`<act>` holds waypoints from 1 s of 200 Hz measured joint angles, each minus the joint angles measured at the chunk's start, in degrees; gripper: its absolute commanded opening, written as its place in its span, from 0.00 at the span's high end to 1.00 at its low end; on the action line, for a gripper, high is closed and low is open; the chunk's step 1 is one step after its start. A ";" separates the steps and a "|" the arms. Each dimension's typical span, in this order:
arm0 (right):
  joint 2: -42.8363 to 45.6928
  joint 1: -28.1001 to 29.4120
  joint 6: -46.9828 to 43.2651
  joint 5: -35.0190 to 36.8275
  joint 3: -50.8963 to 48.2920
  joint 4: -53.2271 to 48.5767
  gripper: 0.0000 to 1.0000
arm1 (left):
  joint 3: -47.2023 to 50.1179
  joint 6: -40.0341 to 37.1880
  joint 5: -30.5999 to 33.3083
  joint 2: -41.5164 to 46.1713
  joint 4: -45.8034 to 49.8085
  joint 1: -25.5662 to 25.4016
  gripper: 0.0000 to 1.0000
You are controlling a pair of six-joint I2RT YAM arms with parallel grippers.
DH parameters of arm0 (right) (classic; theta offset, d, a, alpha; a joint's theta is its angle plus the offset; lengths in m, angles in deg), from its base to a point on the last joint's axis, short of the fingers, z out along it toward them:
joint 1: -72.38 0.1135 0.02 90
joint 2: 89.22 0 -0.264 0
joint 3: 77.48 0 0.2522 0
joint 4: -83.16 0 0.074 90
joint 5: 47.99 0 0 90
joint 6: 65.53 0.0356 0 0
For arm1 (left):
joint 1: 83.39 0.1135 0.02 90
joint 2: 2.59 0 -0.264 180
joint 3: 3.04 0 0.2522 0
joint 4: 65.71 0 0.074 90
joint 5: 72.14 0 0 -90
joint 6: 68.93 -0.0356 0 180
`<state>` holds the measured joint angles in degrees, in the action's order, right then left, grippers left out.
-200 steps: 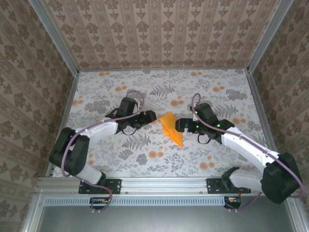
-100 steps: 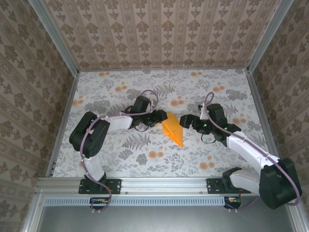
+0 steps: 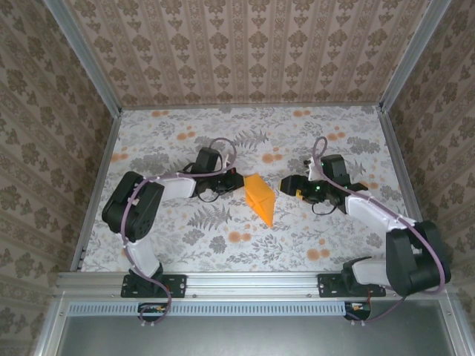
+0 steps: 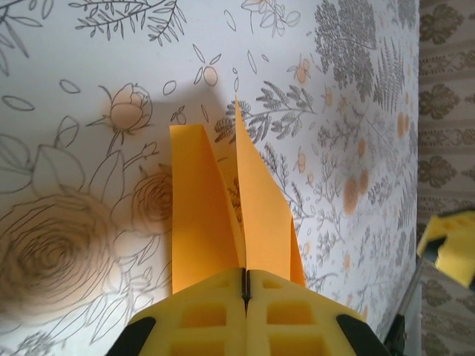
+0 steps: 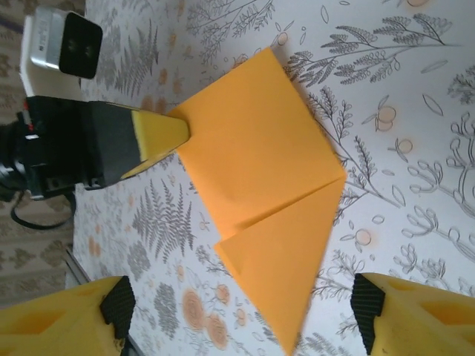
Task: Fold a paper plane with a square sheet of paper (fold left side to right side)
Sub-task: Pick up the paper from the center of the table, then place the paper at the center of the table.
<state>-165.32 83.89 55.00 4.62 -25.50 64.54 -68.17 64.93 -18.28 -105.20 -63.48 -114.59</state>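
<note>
Pulling now risks dragging or reopening the folded orange paper [image 3: 261,197] at the table's [image 3: 223,133] middle: left pincer [image 3: 237,182] clamped on its left edge, right pincer [image 3: 285,185] apart beside it, pinning nothing.

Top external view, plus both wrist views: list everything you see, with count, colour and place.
paper plane: one, bright orange, part-folded, table centre.
floral cloth: one, white with grey and pale-orange print, over the table.
patterned walls: three, beige-brown, around the table.
metal rail: one, silver, near edge.
left arm, right arm: two, white and black, flanking the plane.
left pincer: one, yellow, shut on the plane's left edge.
right pincer: one, yellow, open, just right of the plane.
</note>
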 measured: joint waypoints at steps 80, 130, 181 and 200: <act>-21.11 1.09 -7.87 -8.85 9.01 5.64 0.29 | 1.86 -10.91 -12.44 1.92 -0.50 1.31 1.00; -28.11 2.08 -7.98 -13.77 10.97 10.56 0.44 | 1.92 -12.66 -14.78 1.81 -0.74 1.29 1.00; -29.40 2.27 -8.17 -16.00 10.99 12.33 0.72 | 1.92 -13.20 -15.13 0.87 -0.70 1.29 1.00; -29.40 2.27 -8.44 -16.02 10.99 12.22 0.83 | 1.92 -13.60 -15.13 0.55 -0.68 1.29 1.00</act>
<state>-194.71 86.16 46.56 -11.40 -14.51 76.76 -66.25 51.33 -33.41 -104.65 -64.15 -113.30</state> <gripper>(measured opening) 0.240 0.047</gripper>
